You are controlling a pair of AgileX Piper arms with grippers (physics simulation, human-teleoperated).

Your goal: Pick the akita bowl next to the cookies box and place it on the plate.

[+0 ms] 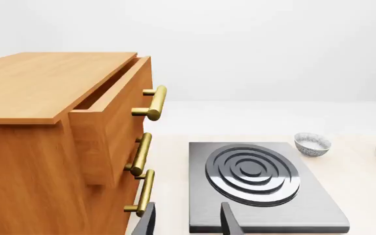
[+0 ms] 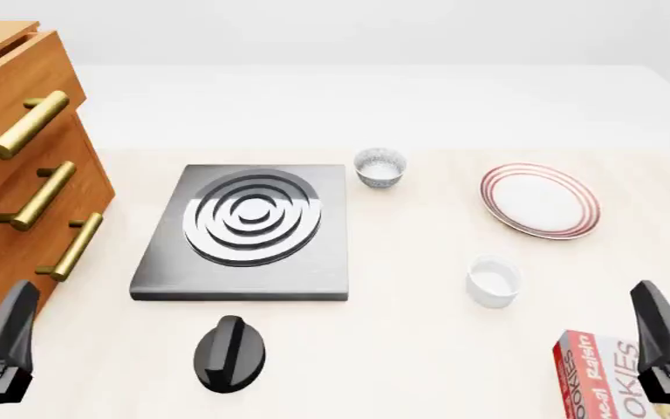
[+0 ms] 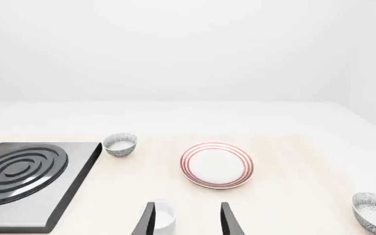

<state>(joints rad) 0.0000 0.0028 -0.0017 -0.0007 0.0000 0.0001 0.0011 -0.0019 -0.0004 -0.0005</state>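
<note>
Front view shows the cookies box (image 2: 600, 380) at the near right edge, red, with white lettering reading "OKIES" and a partial word like "Raisin". The right gripper (image 3: 186, 218) stands with fingers apart, holding nothing; the white ramekin (image 3: 163, 218) sits just ahead between its tips. The akita bowl (image 3: 375, 211) lies off to that gripper's right, apart from it. The plate (image 2: 540, 200) lies farther forward. The left gripper (image 1: 186, 220) is likewise spread and bare, near the stove plate (image 2: 248, 229).

Plain white walls, soft even light — a wooden drawer cabinet (image 2: 15, 166) at left.
</note>
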